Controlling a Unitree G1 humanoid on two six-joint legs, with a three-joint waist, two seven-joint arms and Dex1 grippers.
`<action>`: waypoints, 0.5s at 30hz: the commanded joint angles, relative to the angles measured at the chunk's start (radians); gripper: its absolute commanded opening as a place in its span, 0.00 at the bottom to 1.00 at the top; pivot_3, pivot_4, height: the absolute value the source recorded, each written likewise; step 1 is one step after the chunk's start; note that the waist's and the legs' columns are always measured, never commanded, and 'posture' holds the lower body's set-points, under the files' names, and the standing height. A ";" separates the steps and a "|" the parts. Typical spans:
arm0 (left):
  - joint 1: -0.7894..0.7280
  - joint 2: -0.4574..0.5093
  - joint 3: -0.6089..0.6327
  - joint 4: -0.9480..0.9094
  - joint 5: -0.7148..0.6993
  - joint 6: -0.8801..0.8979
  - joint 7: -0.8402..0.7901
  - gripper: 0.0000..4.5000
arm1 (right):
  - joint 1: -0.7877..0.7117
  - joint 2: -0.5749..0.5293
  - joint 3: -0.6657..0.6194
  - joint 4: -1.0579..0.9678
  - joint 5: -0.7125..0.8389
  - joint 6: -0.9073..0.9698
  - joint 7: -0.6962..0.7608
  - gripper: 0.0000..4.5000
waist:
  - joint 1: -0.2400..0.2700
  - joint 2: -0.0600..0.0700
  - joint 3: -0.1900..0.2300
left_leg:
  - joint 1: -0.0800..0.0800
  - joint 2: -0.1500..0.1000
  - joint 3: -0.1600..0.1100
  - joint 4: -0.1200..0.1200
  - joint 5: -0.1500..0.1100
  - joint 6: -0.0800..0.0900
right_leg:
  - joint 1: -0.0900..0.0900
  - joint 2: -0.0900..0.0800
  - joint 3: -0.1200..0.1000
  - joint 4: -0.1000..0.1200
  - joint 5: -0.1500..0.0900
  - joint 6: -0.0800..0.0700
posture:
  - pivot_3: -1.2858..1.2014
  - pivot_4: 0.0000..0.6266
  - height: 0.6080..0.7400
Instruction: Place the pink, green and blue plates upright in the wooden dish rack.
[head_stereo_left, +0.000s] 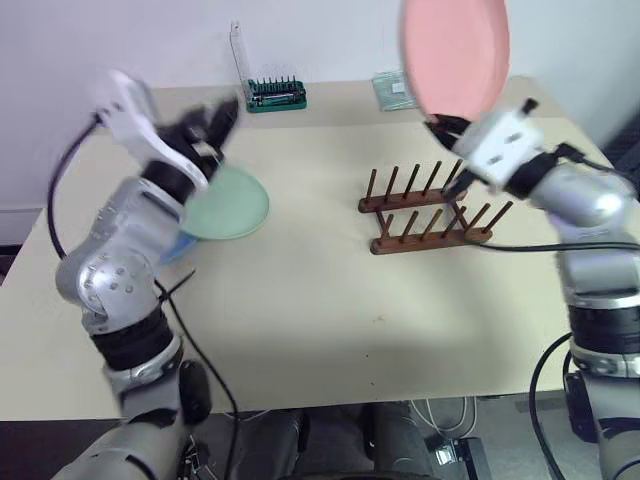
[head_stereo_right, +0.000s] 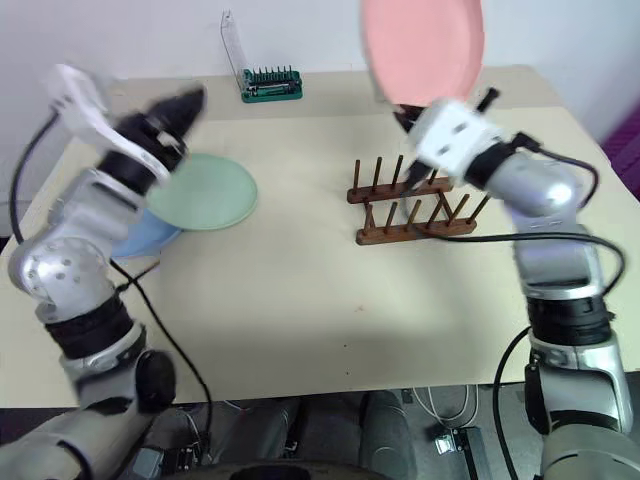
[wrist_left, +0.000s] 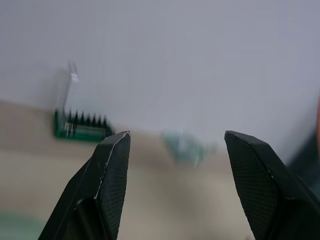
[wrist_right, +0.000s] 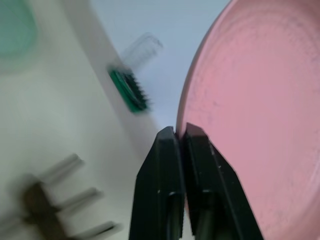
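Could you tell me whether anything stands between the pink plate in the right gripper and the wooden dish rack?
Nothing visible does. The right gripper holds the pink plate by its rim, raised above the wooden dish rack, whose slots all stand empty. The green plate lies well aside.

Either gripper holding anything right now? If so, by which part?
The right gripper is shut on the pink plate, pinching its lower rim, plate raised above the wooden dish rack. The left gripper is open and holds nothing.
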 joint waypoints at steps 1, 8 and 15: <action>0.066 0.027 -0.078 -0.029 -0.003 -0.044 -0.108 0.68 | 0.022 -0.058 -0.192 -0.062 0.317 0.246 0.105 0.00 | -0.001 0.000 0.000 | 0.000 0.000 0.000 0.001 0.000 0.001 | 0.000 0.000 0.000 0.000 0.000 0.000 | 0.52 0.24 1.00; 0.174 0.089 -0.196 -0.030 0.028 -0.070 -0.226 0.68 | 0.048 -0.197 -0.356 0.118 0.597 0.498 0.267 0.00 | -0.004 0.005 -0.001 | 0.001 0.003 0.004 0.000 -0.001 0.001 | -0.001 0.001 0.000 0.000 0.001 -0.001 | 0.52 0.24 1.00; 0.208 0.108 -0.232 -0.043 0.030 -0.070 -0.269 0.68 | 0.020 -0.278 -0.341 0.315 0.648 0.556 0.394 0.00 | -0.002 0.006 -0.001 | 0.001 0.004 0.006 0.000 -0.001 0.002 | -0.001 0.001 0.001 0.000 0.001 -0.001 | 0.52 0.24 1.00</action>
